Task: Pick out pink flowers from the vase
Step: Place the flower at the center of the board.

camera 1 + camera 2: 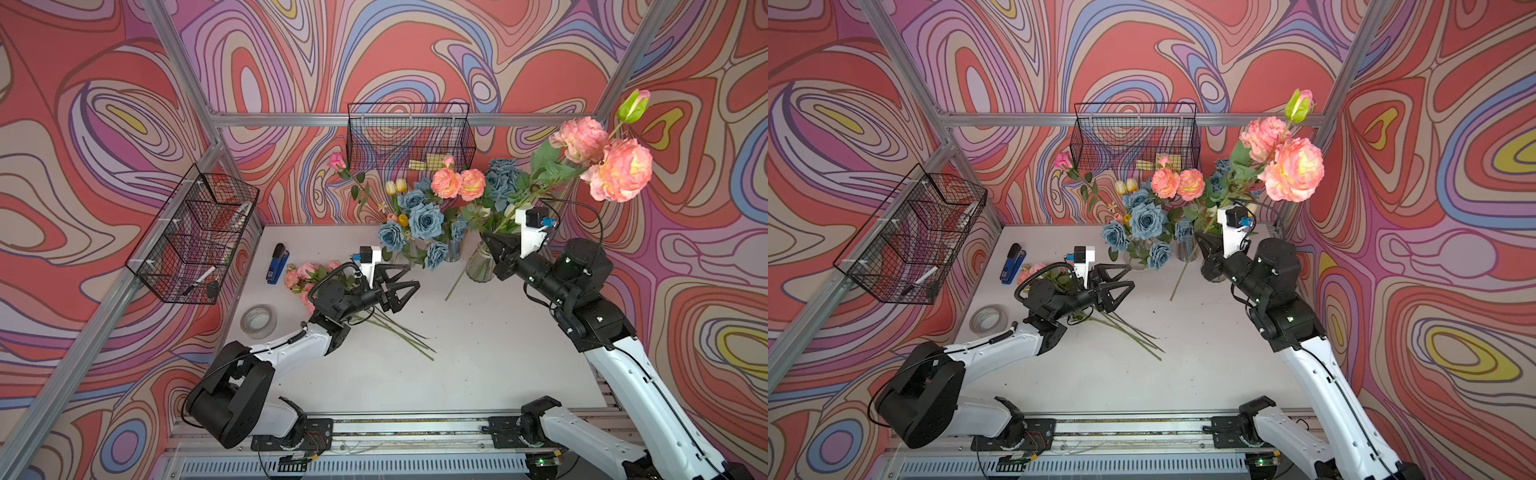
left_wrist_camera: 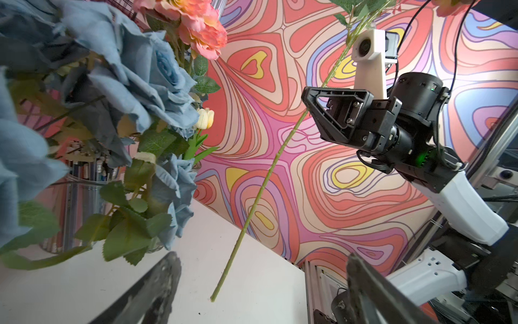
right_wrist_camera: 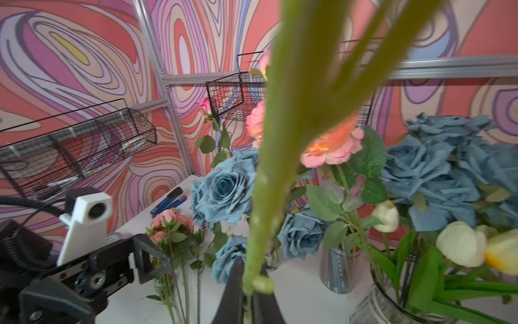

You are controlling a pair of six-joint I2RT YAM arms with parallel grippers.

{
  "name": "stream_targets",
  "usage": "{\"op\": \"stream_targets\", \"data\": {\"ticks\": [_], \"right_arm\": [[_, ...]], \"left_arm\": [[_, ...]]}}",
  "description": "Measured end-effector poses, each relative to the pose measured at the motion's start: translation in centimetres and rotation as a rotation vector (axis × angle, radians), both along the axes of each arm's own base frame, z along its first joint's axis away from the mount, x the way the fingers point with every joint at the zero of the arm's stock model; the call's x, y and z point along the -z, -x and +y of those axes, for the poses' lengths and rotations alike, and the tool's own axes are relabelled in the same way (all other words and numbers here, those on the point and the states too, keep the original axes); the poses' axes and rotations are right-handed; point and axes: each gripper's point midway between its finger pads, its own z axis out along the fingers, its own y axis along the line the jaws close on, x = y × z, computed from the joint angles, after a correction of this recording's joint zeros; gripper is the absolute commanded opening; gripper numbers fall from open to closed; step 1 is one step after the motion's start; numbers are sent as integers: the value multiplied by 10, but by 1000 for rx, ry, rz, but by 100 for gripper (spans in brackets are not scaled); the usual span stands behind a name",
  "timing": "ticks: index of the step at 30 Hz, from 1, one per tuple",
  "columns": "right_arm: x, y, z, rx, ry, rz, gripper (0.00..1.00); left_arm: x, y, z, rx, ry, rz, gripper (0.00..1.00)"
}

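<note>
**Pink stem held aloft**

The right gripper is clamped on the stem of a pink flower spray; its blooms ride high, and the stem end hangs above the table (outside the glass vase); the left gripper gapes wide, empty; more pink flowers lie on the table beside it.

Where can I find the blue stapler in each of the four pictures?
In a top view: blue stapler on the table, near the laid pink flowers.
In a top view: same place.
Left wrist: not in it.
Right wrist: beyond the laid pink flowers.
Shared landmark: the blue roses.
</note>
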Motion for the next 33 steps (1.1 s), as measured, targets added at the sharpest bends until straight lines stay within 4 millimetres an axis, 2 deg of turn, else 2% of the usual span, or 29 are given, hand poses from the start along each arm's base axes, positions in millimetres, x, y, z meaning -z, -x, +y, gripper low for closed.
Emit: {"op": "stream_targets", "data": {"ticks": [10,15,19,25,33], "right_arm": [[19,4,40,-251,-54,109,0],[23,3,57,-361,-104,156,0],[19,3,69,-450,-148,183,0],[15,4,79,-531,-196,202,0],[11,1,85,-581,-233,209,0]], "left_arm": [[-26,8,-10,100,7,-59,88],[-30,8,-14,121,-23,-82,85],[-23,5,-18,115,-71,-86,81],[-11,-4,-18,66,-142,-69,67],[-33,-8,-19,49,-143,-109,47]]}}
